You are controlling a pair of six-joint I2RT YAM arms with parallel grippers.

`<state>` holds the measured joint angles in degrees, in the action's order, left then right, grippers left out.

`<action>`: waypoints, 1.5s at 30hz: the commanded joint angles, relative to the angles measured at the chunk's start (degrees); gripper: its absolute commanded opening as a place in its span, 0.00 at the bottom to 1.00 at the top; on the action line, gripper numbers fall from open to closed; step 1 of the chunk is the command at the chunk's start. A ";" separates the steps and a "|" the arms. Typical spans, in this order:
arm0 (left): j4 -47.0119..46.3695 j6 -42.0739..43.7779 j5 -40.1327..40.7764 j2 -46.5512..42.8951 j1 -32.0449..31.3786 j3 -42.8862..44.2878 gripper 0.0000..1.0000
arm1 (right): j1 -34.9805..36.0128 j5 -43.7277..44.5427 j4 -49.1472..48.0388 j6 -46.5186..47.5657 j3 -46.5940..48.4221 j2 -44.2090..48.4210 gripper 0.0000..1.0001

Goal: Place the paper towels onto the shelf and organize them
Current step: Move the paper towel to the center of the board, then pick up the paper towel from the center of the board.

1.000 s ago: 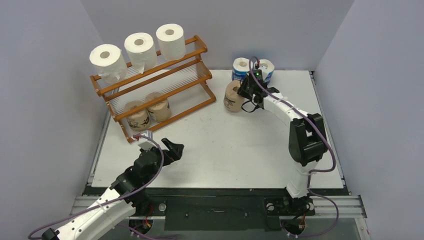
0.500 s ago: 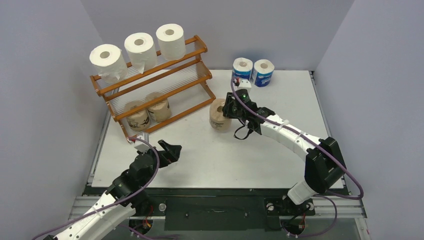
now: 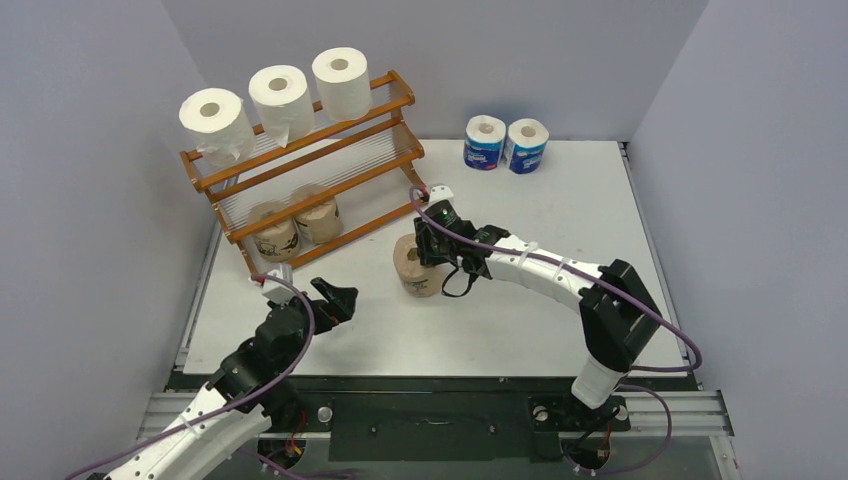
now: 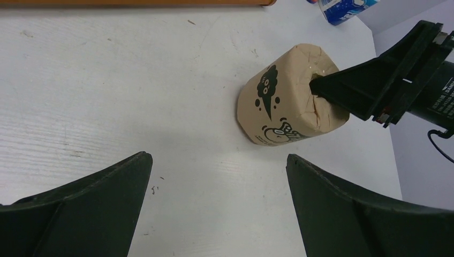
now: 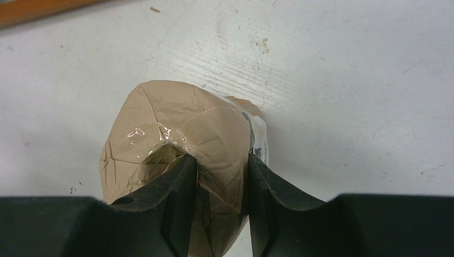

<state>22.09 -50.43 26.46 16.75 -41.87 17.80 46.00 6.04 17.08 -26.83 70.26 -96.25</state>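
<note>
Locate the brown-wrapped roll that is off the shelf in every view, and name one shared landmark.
Top external: brown-wrapped roll mid-table, in front of the shelf.
Left wrist: roll upper right of centre.
Right wrist: roll lower centre, left of middle.
Shared landmark: the shelf's orange rail, at the top edge in left wrist and the top-left corner in right wrist.

The shelf is standing at the table's far left. Three rolls are sitting in a row on its top tier, and two are sitting on the bottom tier, toward its left end. Two more are standing side by side at the far edge, right of the shelf. One roll is occupying mid-table, before the shelf's right end, with the right gripper clamping its wall from the right. The left gripper is hovering near-left, apart from it.
</note>
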 commanded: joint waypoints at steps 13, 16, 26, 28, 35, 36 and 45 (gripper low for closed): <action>-4.92 0.38 -0.31 11.97 0.38 6.02 0.96 | 1.72 -1.89 -0.91 2.17 0.33 2.22 0.54; -4.92 1.59 -0.41 14.21 0.33 7.91 0.96 | 1.67 -1.63 -0.77 1.42 -0.29 5.01 0.62; -7.06 12.50 -6.35 26.64 0.34 19.77 0.96 | 0.28 9.49 0.80 -3.31 -9.28 23.16 0.66; -9.82 15.01 -10.56 29.39 0.38 21.72 0.96 | -0.81 11.85 -0.04 -5.10 -14.39 28.89 0.66; -14.94 22.34 -25.18 44.02 -0.68 31.44 0.95 | -3.56 13.92 -2.00 -7.91 -29.96 42.72 0.64; -14.26 24.05 -25.69 46.89 -1.40 32.48 0.93 | -3.79 14.11 -2.03 -8.44 -30.82 43.43 0.64; -5.20 31.60 -25.38 60.37 -3.18 43.91 0.85 | -4.12 13.81 -3.21 -9.07 -36.49 47.61 0.63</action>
<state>13.78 -23.18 2.17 75.05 -44.86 57.01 42.30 18.22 16.71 -35.20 34.37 -50.00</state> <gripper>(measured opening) 0.854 0.635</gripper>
